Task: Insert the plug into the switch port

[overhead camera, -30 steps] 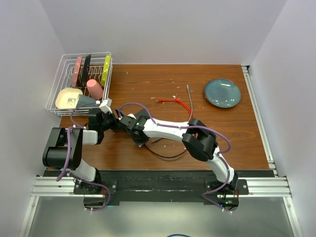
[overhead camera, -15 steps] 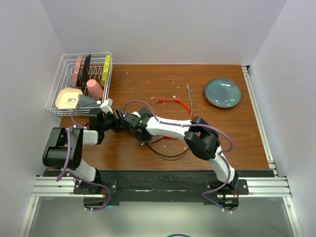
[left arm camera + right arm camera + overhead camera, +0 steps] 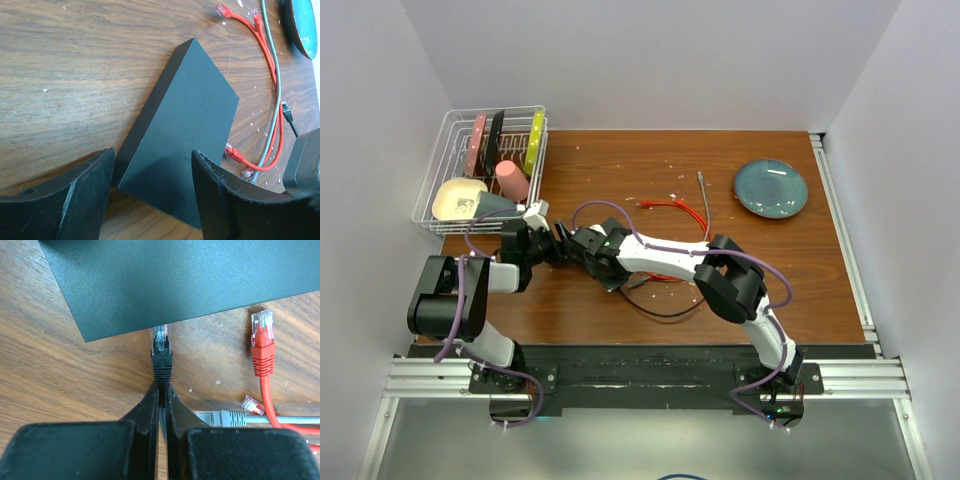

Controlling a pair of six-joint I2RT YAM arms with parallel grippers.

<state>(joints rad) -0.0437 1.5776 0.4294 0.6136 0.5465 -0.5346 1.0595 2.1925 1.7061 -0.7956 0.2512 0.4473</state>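
Found the right gripper [image 3: 161,387] clenched tight, low in the middle of the right wrist frame, grasping the black cable [image 3: 665,316] just behind the plug [image 3: 161,347]. Saw that plug at frame centre, pointing up, its clear tip touching the lower edge of the black box [image 3: 175,280], close to the box's lower left corner. Could not make out the switch port from that angle, nor tell whether the tip sat inside it. Noted a red plug [image 3: 262,342] lying to the right, apart from the box, and a grey cable end [image 3: 222,417] at lower right, beside the gripper.

Found the left gripper [image 3: 152,155] released in the left wrist view, with its fingers [image 3: 70,200] spread along the bottom of the frame, one on each side of the box's near end. Saw the left-hand finger just beside the box's edge; could not tell whether it touched. Saw the box lying flat on the wooden table [image 3: 65,75], slanting from the bottom toward the upper middle. Noted a red cable [image 3: 267,65] and a grey cable [image 3: 274,100] running down the right side, and a red connector [image 3: 232,151] touching the box's right edge.

In the top view, found the two arms [image 3: 650,255] meeting at centre left and hiding the box. Saw a wire dish rack [image 3: 485,165] at upper left and a blue-grey plate [image 3: 771,188] at upper right, well apart.
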